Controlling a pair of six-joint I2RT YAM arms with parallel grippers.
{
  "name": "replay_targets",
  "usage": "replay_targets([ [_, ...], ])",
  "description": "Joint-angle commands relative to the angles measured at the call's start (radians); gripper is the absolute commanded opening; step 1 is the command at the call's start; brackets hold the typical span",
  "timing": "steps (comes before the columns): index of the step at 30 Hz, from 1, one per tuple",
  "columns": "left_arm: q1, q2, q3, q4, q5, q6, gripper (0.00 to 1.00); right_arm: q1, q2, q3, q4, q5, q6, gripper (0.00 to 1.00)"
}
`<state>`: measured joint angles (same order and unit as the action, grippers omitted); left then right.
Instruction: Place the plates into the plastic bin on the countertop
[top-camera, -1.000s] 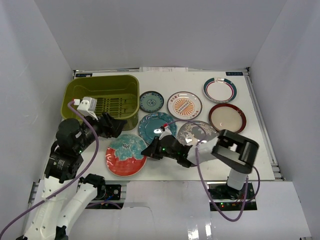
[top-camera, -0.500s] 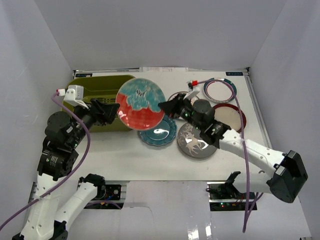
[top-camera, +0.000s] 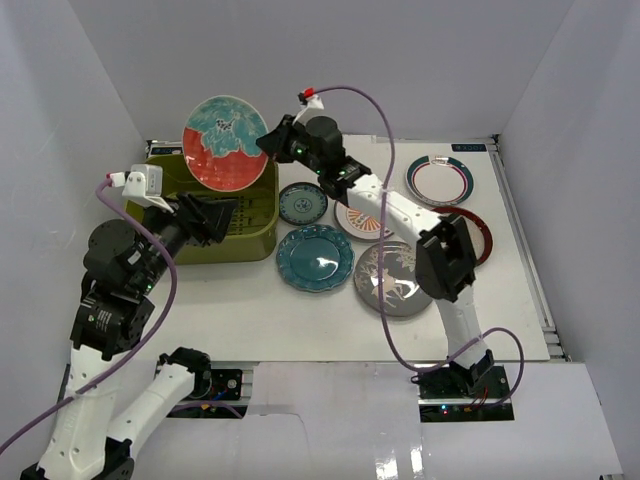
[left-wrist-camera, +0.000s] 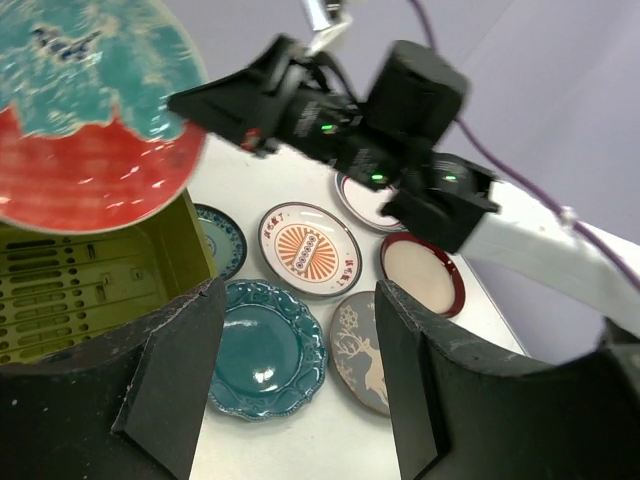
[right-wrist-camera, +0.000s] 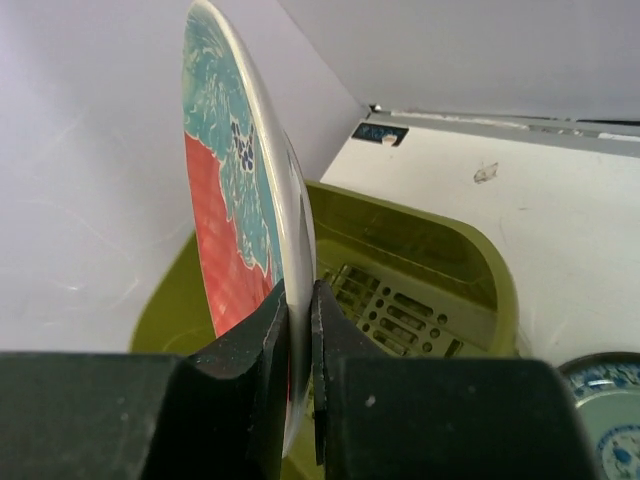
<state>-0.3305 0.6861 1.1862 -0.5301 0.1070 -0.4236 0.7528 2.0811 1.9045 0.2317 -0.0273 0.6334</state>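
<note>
The round red plate with teal flowers (top-camera: 225, 142) is off the white tabletop (top-camera: 250, 310). A second ago it lay flat in front of the olive-green rectangular plastic bin (top-camera: 160, 178); half a second ago it was tilted in the air beside the bin's right wall. Now it stands nearly on edge, high above the bin's open top. The right gripper (top-camera: 272, 140) is clamped on its rim: the right wrist view shows the two fingers pinching the thin edge, with the slotted bin floor directly below. To get there, the right arm has swung from the near side of the tabletop and reached toward the far side.

The left gripper (top-camera: 218, 214) holds nothing – its jaws are spread wide. It has risen a little and now hovers above the bin.

The other six plates lie flat on the tabletop, right of the bin:
- the plain teal scalloped plate (top-camera: 315, 258)
- the grey glass patterned plate (top-camera: 395, 278)
- the small teal plate (top-camera: 303, 203)
- the orange sunburst plate (top-camera: 368, 215)
- the white plate with teal-red rim (top-camera: 440, 180)
- the dark-red-rimmed plate (top-camera: 470, 235)

The first plate looks one step from done – it likely needs lowering and tipping flat before release, since dropped on edge from this height it could bounce or crack.
</note>
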Motion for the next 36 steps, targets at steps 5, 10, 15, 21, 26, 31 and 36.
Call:
replay_targets([
  [5,-0.033,0.021,0.013,0.033,-0.036,0.028,0.72,0.091,0.252,0.464,0.049,0.02,-0.031,0.08],
  [10,-0.041,0.026,0.003,0.039,-0.03,0.026,0.71,0.125,0.298,0.447,0.083,0.086,-0.057,0.08],
  [15,-0.041,0.021,-0.02,0.05,-0.013,0.008,0.71,0.157,0.324,0.407,0.043,0.122,-0.098,0.08],
  [21,-0.039,0.02,-0.025,0.05,-0.007,-0.003,0.71,0.175,0.281,0.272,0.029,0.216,-0.11,0.29],
  [26,-0.039,0.023,-0.036,0.05,-0.001,-0.009,0.72,0.189,0.272,0.248,0.003,0.245,-0.147,0.5],
  [31,-0.041,0.021,-0.04,0.038,0.003,-0.018,0.72,0.198,0.234,0.182,0.029,0.259,-0.178,0.63],
  [36,-0.041,0.009,-0.066,-0.008,0.019,-0.047,0.72,0.203,0.189,0.169,0.044,0.267,-0.199,0.78],
])
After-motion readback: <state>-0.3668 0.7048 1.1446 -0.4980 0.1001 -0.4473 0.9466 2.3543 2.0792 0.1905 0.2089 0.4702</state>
